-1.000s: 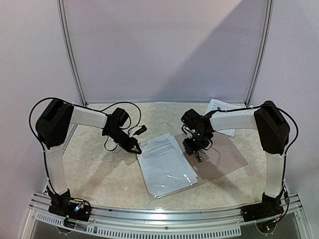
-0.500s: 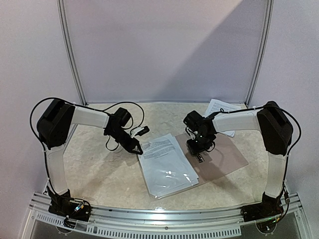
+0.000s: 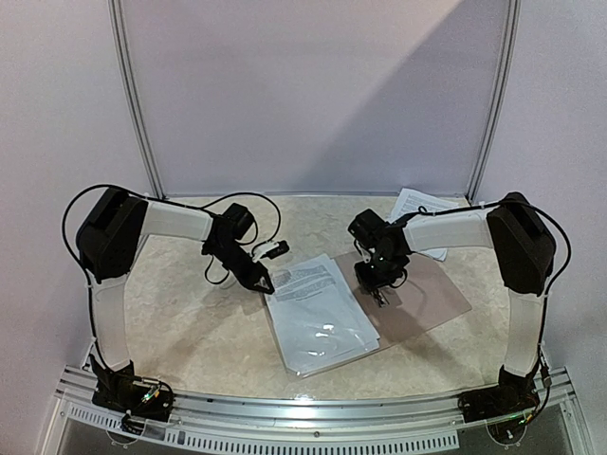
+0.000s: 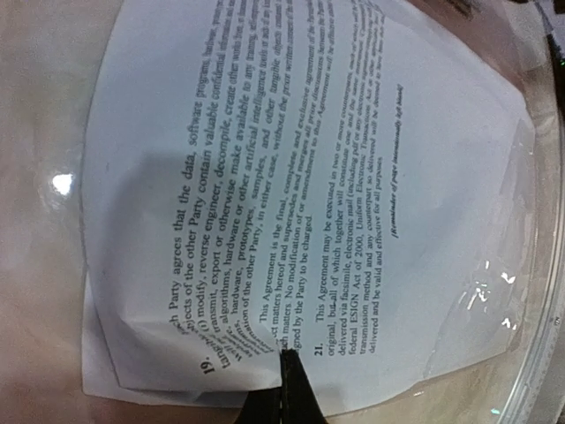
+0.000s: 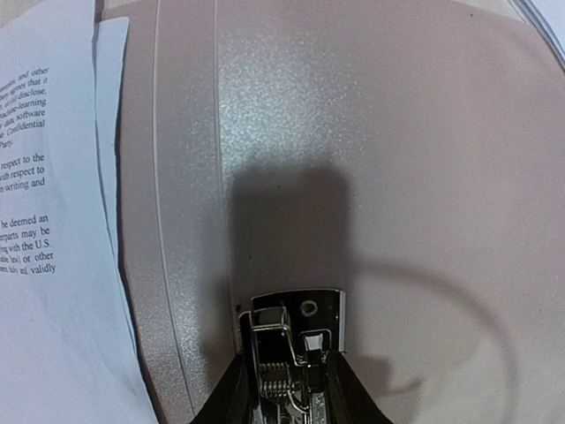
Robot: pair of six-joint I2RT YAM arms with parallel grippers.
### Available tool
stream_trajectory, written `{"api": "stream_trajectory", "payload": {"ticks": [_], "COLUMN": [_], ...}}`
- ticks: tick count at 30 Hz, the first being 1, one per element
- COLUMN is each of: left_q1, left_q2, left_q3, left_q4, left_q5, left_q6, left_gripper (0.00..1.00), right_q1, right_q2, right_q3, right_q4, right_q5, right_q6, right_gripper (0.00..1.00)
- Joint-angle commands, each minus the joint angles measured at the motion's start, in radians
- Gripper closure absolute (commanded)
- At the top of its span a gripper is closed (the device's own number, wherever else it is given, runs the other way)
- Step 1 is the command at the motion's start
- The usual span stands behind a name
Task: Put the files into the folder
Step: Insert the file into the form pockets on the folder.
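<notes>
Partly done, I judge: some files (image 3: 318, 308) are lying in the open folder (image 3: 432, 303), under the left hand (image 3: 264, 282), which is pinching their edge between its fingers. The right hand (image 5: 287, 389) is straddling the folder's metal clip (image 5: 291, 340); I cannot tell whether it is gripping. More sheets (image 3: 422, 202) are waiting behind it.

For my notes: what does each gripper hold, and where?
Left gripper: shut, tip at edge of files, pinching it. Right gripper: jaws around metal clip of folder; grip cannot be told.
</notes>
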Motion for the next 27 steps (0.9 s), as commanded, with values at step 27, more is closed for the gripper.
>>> {"api": "stream_trajectory", "payload": {"ticks": [27], "left_q1": [-0.029], "left_q2": [-0.082], "left_q3": [-0.045], "left_q4": [0.097], "left_q5": [-0.215], "left_q6": [0.024], "left_gripper": [1.0], "right_q1": [-0.028], "right_q2": [0.056], "right_q3": [0.005], "right_q4": [0.052], "right_q5": [-0.02], "right_q6": [0.016], "right_gripper": [0.74]}}
